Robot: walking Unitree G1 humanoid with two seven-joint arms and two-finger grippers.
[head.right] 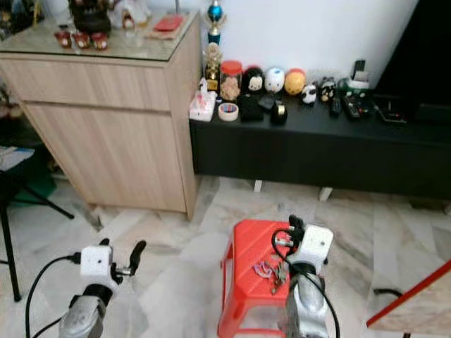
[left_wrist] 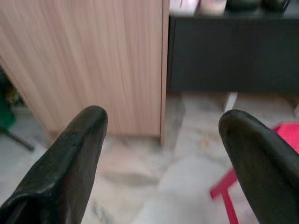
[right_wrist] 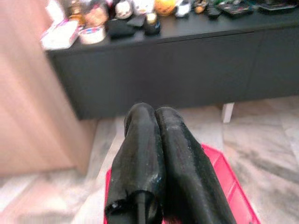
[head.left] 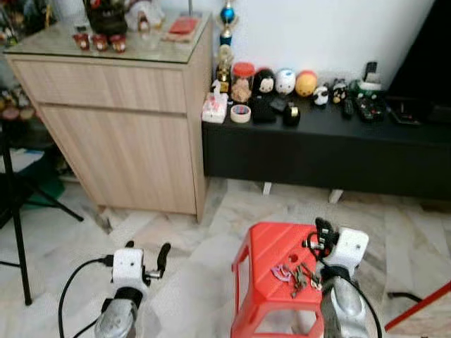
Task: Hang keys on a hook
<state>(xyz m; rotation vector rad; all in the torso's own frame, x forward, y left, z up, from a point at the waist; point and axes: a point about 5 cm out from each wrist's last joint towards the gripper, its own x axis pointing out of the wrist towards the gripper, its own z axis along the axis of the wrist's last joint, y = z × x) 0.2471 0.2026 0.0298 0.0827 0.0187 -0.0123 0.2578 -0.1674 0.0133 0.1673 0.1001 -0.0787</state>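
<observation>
Left eye view, far left: a wooden cabinet [head.left: 120, 134] stands against the wall, small ornaments on its glass top, and no hook can be made out anywhere on it or on the wall.

Left gripper: the left gripper [head.left: 148, 259] hovers low over the marble floor [head.left: 190, 282], near left of the stool. Its two black fingers [left_wrist: 70, 158] are spread wide with nothing between them, pointing toward the cabinet's corner.

Stool: a red plastic stool [head.left: 264, 246] sits near centre-right on the floor, right in front of the robot.

Keys: the keys [head.left: 296, 276] lie flat on the stool's top, a small bunch with a purple tag, towards its near right part. Nobody has them yet!

Right gripper: the right gripper [head.left: 318, 236] is above the stool, just beyond the keys and not on them. In the right wrist view its fingers [right_wrist: 140, 158] are pressed tight together, holding nothing, aimed at the far edge of the stool.

Far right: a low black TV bench [head.left: 324, 151] runs along the wall, crowded with figurines, a roll of tape and remotes.

Progress: very early, by my reading. The pick-up is not done and the hanging is not done.

Left to do: open the right fingers, come down on the bunch, lift it, then find a hook and carry the keys there, likely with a walk or a turn.
</observation>
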